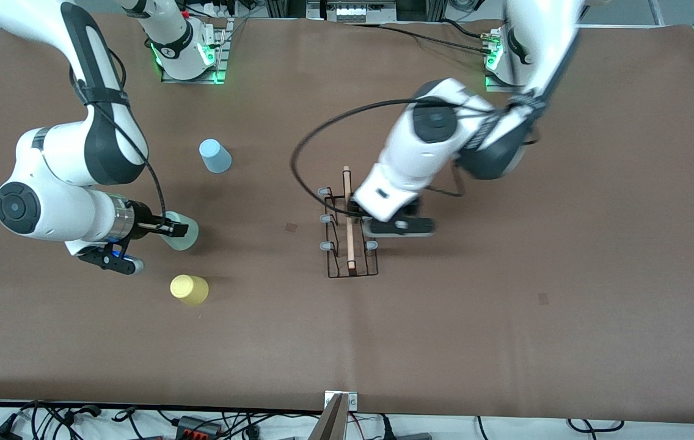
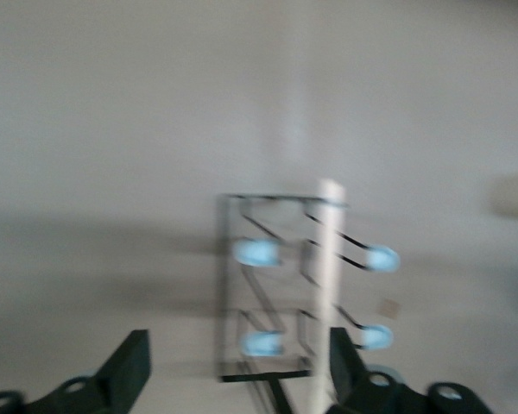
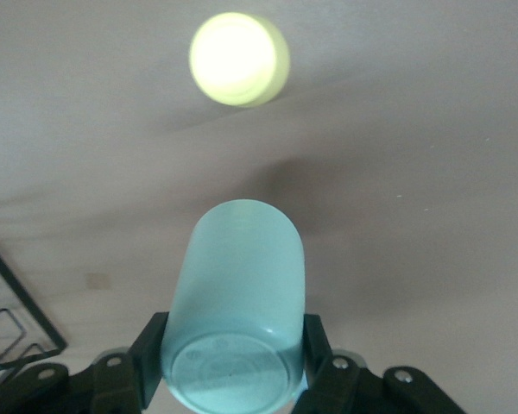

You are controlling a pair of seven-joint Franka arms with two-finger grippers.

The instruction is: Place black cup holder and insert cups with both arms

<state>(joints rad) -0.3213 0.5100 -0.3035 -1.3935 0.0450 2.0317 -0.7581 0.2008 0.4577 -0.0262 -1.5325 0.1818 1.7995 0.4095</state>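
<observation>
Your black cup holder (image 1: 350, 235) stands on the brown worktop (image 1: 506, 318) near its middle, its light wooden handle (image 1: 347, 214) lying along the top of the wire frame and its grey-tipped pegs (image 1: 325, 218) pointing out to each side. Your left hand (image 2: 237, 371) hangs over the holder with its fingers (image 2: 128, 366) spread wide apart and nothing between them; in the left wrist view the rack sits on the worktop under the gap. Your right hand (image 1: 171, 230) is at the right arm's end of the worktop, clamped on the mint green cup (image 3: 235, 302), which it holds roughly upright above the surface. The yellow cup (image 1: 189, 289) rests on the worktop nearer to the front camera than that hand, and the light blue cup (image 1: 215, 156) stands farther away from it.
</observation>
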